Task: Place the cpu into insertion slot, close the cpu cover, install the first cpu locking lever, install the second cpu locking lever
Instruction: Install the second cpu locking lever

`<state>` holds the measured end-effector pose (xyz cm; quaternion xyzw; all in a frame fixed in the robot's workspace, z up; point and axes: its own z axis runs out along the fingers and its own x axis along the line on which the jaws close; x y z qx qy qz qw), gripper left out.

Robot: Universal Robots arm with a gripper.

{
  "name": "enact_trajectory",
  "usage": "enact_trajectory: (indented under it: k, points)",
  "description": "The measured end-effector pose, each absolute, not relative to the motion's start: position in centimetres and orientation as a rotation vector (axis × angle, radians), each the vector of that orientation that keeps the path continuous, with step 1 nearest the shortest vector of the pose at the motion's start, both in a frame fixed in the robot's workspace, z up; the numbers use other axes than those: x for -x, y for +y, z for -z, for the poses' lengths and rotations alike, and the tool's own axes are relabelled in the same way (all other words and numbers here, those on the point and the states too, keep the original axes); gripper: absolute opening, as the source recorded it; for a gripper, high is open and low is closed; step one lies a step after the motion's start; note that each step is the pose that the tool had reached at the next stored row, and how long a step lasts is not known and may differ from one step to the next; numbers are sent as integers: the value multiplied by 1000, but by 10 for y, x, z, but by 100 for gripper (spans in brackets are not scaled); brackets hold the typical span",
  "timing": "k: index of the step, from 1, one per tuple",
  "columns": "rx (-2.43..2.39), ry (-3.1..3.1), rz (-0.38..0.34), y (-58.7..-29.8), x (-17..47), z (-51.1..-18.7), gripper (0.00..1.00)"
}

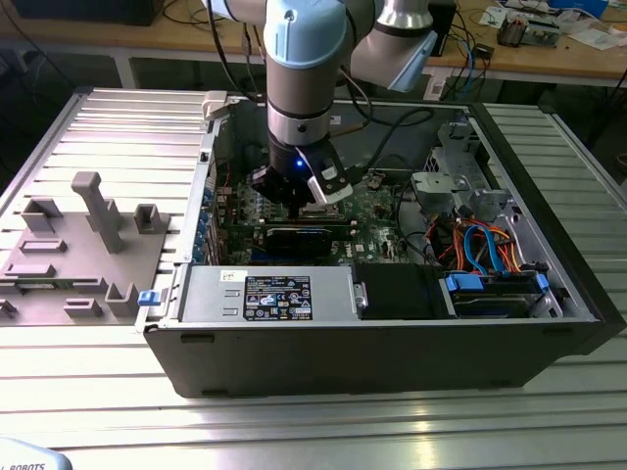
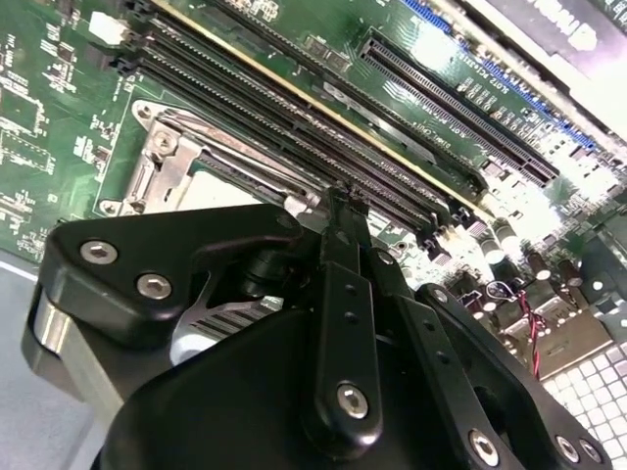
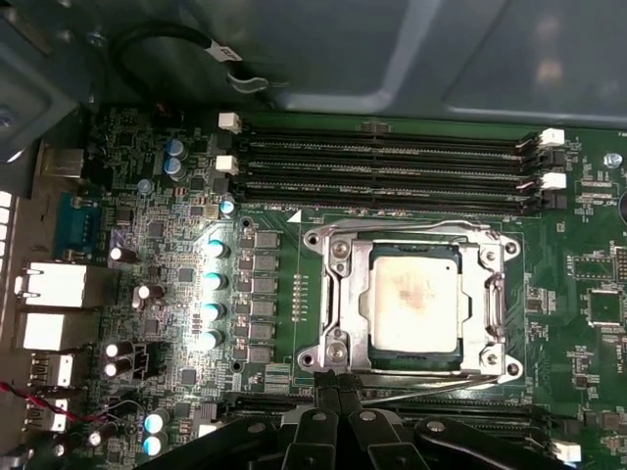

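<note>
The cpu [image 3: 415, 298], a dull silver square, lies flat in the insertion slot [image 3: 337, 253] on the green motherboard. The cpu cover [image 3: 482, 294], a silvery frame, lies down around it. One thin locking lever [image 3: 411, 229] runs along the slot's side nearest the memory slots. Another lever [image 3: 431, 387] lies slightly slanted along the opposite side. My gripper [image 3: 338, 380] is shut, with its tips low at the end of that slanted lever; I cannot tell whether they touch it. From outside, the gripper [image 1: 297, 199] hangs inside the open computer case. The black fingers [image 2: 343, 211] partly hide the slot [image 2: 167, 157].
Long black memory slots [image 3: 392, 162] run beside the socket, and a row of capacitors [image 3: 213, 294] stands on its other side. The case holds a power supply [image 1: 265, 294] and a drive with blue cables [image 1: 490, 284]. A grey fixture tray [image 1: 78, 245] lies at the exterior view's left.
</note>
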<state>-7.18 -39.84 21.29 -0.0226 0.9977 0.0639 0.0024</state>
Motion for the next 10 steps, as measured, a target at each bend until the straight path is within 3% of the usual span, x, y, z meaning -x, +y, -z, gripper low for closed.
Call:
enact_trajectory:
  k: [2, 6, 10]
  points:
    - [71, 3130, -200, -399, 73, -212, 11]
    - [87, 3124, -271, -397, 77, -201, 11]
    - [89, 3119, -264, -397, 78, -206, 11]
